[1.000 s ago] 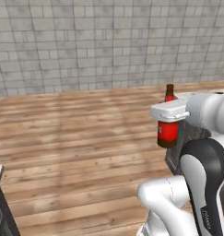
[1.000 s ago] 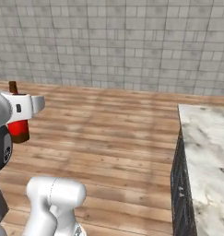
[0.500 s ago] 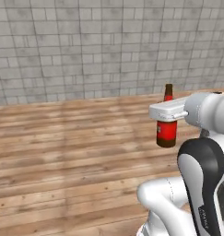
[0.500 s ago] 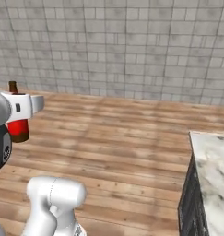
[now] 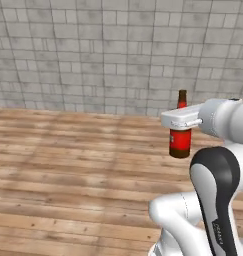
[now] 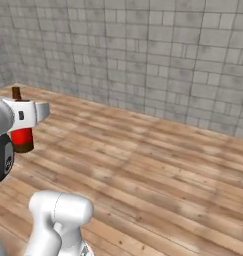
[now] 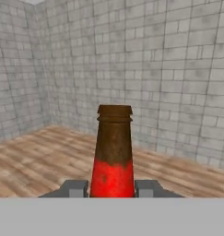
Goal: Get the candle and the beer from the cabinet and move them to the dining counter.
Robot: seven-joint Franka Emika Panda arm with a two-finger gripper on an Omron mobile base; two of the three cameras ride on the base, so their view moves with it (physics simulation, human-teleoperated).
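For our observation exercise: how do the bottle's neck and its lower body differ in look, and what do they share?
The dark brown glass bottle has a narrow neck, brown at the top and red lower down, while its lower body is wider and wrapped in a red label. The neck rises above the white gripper; the body hangs below it. Both stand upright, in one line.

Base views flanking; hand view forward

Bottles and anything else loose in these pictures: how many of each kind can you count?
Beer bottle: 1, brown glass with a red label, upright, clamped in the tool
Total: 1
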